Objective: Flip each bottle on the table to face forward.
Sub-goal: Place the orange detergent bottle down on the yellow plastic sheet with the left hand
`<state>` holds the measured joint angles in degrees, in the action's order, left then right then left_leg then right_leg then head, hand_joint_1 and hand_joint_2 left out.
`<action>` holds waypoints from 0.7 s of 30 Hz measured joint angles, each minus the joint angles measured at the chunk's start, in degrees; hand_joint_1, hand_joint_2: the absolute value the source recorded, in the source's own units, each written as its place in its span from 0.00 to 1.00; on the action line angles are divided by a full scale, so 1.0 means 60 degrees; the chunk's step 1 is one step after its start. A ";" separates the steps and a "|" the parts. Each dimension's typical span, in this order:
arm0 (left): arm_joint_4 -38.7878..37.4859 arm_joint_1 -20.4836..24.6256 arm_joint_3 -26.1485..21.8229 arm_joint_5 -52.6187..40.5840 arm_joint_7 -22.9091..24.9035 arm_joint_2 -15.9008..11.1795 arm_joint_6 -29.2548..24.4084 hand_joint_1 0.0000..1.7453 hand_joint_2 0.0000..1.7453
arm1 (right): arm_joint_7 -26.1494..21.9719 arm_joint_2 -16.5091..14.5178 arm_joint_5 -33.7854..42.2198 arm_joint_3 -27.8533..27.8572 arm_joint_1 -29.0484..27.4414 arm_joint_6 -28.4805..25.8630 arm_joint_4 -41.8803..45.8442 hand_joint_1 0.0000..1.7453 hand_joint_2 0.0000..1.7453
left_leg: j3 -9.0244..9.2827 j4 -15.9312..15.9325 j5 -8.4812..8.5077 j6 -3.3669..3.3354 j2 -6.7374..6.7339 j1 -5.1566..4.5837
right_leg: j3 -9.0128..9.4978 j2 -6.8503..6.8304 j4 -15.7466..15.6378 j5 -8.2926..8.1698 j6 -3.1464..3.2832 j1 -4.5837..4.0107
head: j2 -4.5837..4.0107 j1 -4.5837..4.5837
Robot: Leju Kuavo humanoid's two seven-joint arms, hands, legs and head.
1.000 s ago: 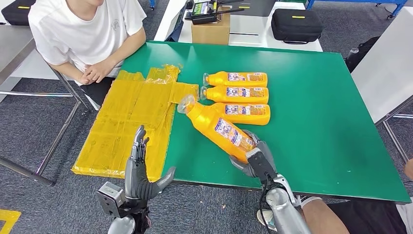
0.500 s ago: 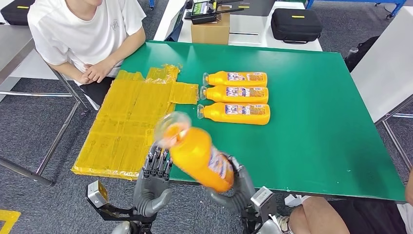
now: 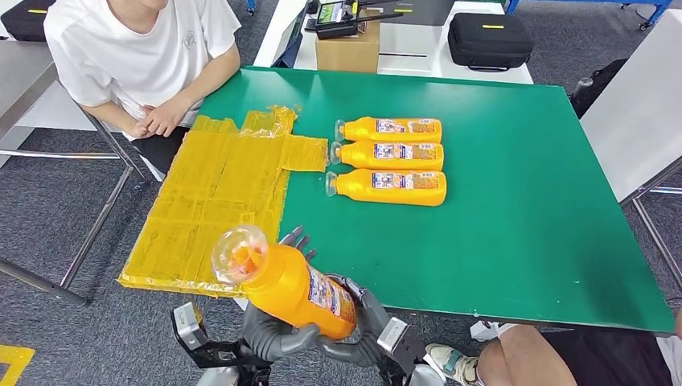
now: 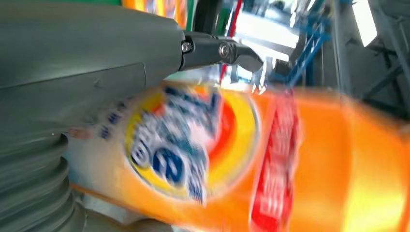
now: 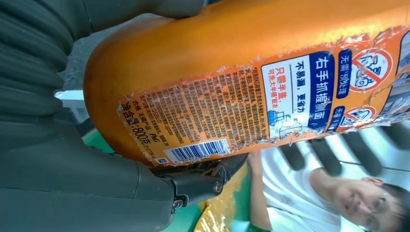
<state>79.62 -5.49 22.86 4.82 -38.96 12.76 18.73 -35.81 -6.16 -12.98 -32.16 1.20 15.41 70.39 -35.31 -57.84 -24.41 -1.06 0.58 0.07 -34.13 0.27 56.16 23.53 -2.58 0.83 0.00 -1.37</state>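
The fingers of the left hand (image 3: 272, 331) are largely hidden behind the held bottle (image 3: 293, 285). The right hand (image 3: 363, 326) is partly covered by the bottle's base. In the left wrist view the front label (image 4: 193, 140) is blurred beyond reading, and the bottle is cut off by the picture's edge.

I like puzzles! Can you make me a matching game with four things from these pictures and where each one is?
Things:
1. lifted bottle
2. three bottles
3. yellow sheet
4. black case

Places:
A. lying in a row on the green table
B. on the white table behind
C. held between both hands, left hand and right hand
D. spread over the green table's edge, near the person

Pairs: 1-C, 2-A, 3-D, 4-B
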 joint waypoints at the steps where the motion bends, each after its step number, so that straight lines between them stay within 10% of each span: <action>1: 0.0149 -0.0004 0.0066 -0.0437 -0.0086 -0.0002 -0.0388 0.00 1.00 | 0.0066 0.0001 0.0013 -0.0015 0.0045 -0.0006 -0.0050 1.00 1.00 | -0.0001 0.0000 0.0000 0.0000 0.0000 0.0000 | 0.0000 0.0000 0.0000 0.0000 0.0000 0.0000 | 0.0000 -0.0001; 16: 0.1518 0.0023 0.0995 -0.1123 -0.0198 -0.0370 -0.1609 0.00 1.00 | 0.0322 0.0038 -0.0029 -0.0282 0.0597 -0.0172 -0.0443 1.00 1.00 | 0.0000 0.0000 0.0000 0.0000 0.0000 0.0000 | 0.0000 0.0000 -0.0001 -0.0001 0.0000 0.0000 | 0.0000 -0.0001; 21: 0.0868 0.0224 0.1107 -0.0213 -0.0198 -0.0444 -0.0301 0.00 1.00 | 0.0338 0.0158 -0.0342 -0.0474 0.0778 -0.0241 -0.0660 1.00 1.00 | 0.0000 0.0000 0.0000 0.0000 0.0001 0.0000 | 0.0002 0.0000 -0.0001 0.0000 0.0000 0.0001 | -0.0001 0.0001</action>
<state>84.83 -4.15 29.51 3.55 -40.15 10.09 16.93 -33.78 -5.22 -15.03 -35.00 5.87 13.97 66.43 -35.31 -57.85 -24.40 -1.07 0.58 0.06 -34.11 0.27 56.16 23.53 -2.58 0.84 -0.01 -1.37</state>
